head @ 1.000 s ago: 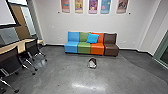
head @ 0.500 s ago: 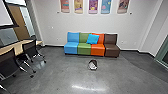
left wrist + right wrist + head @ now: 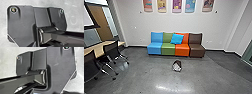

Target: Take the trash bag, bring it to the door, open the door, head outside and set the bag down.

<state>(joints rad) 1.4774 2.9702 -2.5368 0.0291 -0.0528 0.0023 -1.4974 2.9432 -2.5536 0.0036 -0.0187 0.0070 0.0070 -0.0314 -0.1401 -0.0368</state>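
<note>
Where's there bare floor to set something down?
Smooth grey floor lies bare between the dark and white trash bag and the black office chairs, and again right of the bag. Crowded: around the chairs at the long pale table.

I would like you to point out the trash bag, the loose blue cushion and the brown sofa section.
Trash bag [image 3: 176, 66]: head view, on its pale part.
Loose blue cushion [image 3: 176, 39]: head view, middle of its face.
Brown sofa section [image 3: 197, 47]: head view, on its seat.

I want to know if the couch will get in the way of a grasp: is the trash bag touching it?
Apart. The head view shows a strip of grey floor between the trash bag and the couch.
</note>
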